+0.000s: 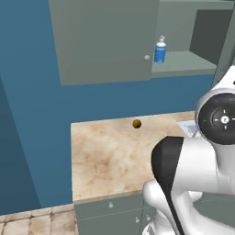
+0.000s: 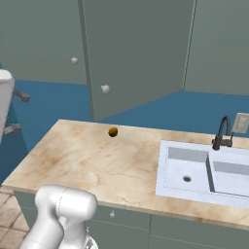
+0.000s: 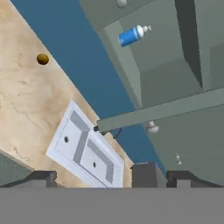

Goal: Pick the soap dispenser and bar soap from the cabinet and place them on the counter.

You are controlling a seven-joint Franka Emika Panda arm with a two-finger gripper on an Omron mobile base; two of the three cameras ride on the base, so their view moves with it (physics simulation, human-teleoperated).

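Note:
The soap dispenser (image 1: pixel 160 49), a blue bottle with a white pump, stands upright on the inner shelf of the open cabinet (image 1: pixel 183 64). In the hand view the soap dispenser (image 3: pixel 131 35) is far off near the top, lying sideways because the view is rolled. My gripper (image 3: pixel 113 178) is open, its tips wide apart with nothing between them, well short of the cabinet (image 3: pixel 175 83). The gripper (image 2: pixel 15 112) also shows at the left edge of the right base view, above the counter's end. The marble counter (image 1: pixel 105 156) lies below. The bar soap is out of view.
A small dark-yellow ball (image 1: pixel 137 123) rests near the back of the counter (image 2: pixel 87 160). A pale sink (image 2: pixel 204 170) with a black faucet (image 2: pixel 222 132) sits to the right. An open cabinet door (image 2: pixel 136 53) swings out over the counter. Low drawers (image 1: pixel 110 215) run under the front edge.

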